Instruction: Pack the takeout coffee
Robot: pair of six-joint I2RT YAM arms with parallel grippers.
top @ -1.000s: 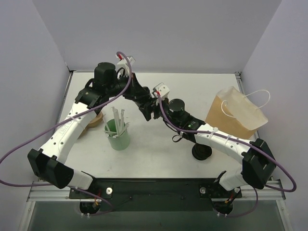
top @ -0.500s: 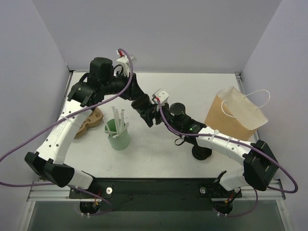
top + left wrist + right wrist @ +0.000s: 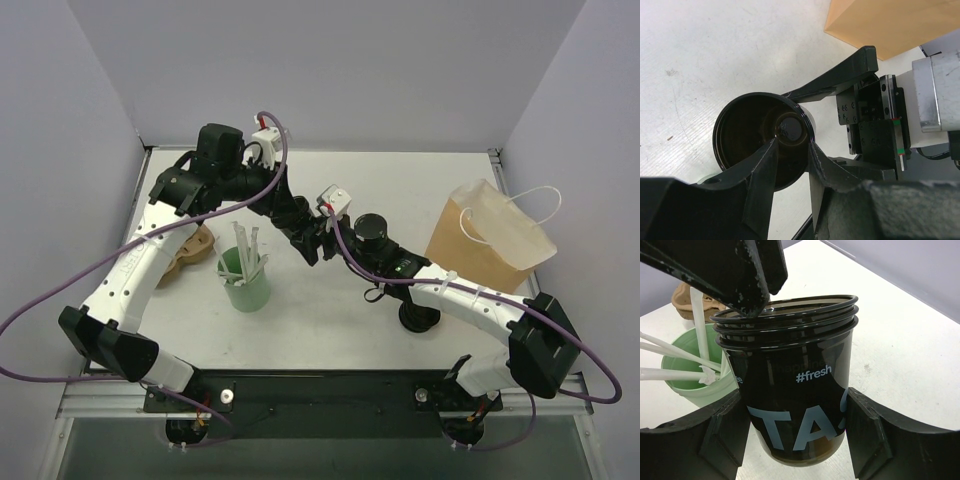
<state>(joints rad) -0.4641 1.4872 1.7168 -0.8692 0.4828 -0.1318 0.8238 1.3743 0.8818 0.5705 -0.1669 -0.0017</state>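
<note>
Contact is hard to judge at the left gripper (image 3: 792, 150): its jaws stand parted astride the rim of the takeout coffee (image 3: 805, 355). From above, the arms hide that cup almost wholly. It is black, dark inside, ringed at the lip, lettered "#fresh". The right gripper (image 3: 797, 415) clamps its sides over the table (image 3: 900, 355), near the green cup (image 3: 685, 375).

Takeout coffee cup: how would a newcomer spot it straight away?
Start at the middle of the white table. There the right gripper clasps the takeout coffee cup: glossy black, lettered "#fresh", unlike the green cup of white sticks beside it.
</note>
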